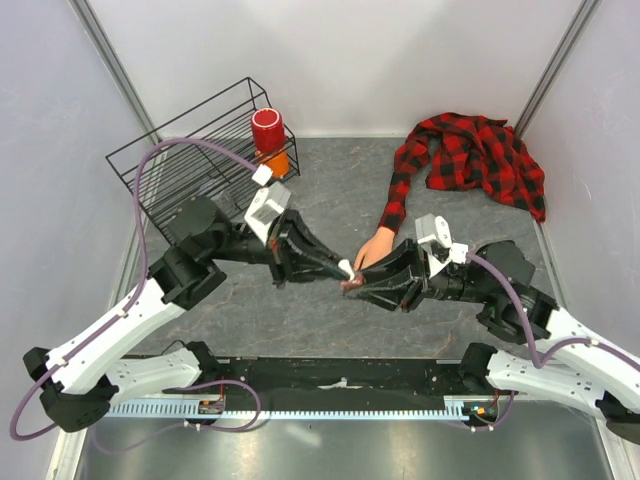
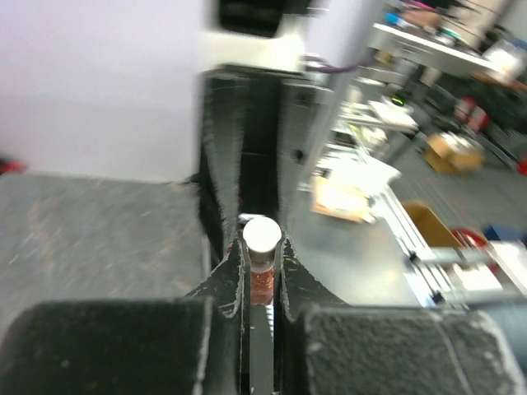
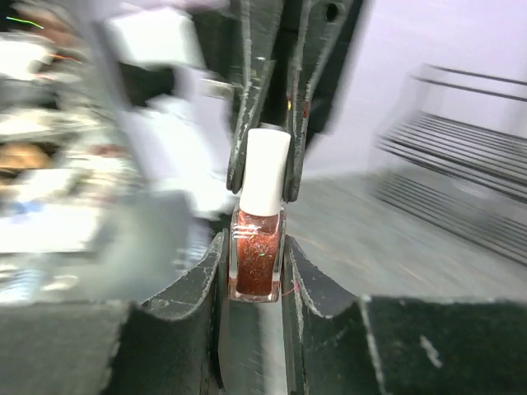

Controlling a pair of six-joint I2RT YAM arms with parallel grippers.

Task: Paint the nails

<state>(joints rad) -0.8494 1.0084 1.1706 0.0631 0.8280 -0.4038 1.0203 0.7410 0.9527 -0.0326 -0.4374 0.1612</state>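
A small bottle of glittery red polish (image 3: 257,259) with a white cap (image 3: 265,169) is held above the table between both arms. My right gripper (image 3: 257,263) is shut on its glass body. My left gripper (image 2: 262,255) is shut on the white cap (image 2: 262,236). In the top view the two grippers meet tip to tip (image 1: 348,275) just in front of the pale mannequin hand (image 1: 375,245), which extends from a red-and-black plaid sleeve (image 1: 397,200). The nails are too small to make out, and the fingertips lie right by the grippers.
The rest of the plaid shirt (image 1: 475,155) is heaped at the back right. A black wire rack (image 1: 190,165) stands at the back left, with a red cup (image 1: 267,130) on an orange object (image 1: 277,162) beside it. White walls enclose the table.
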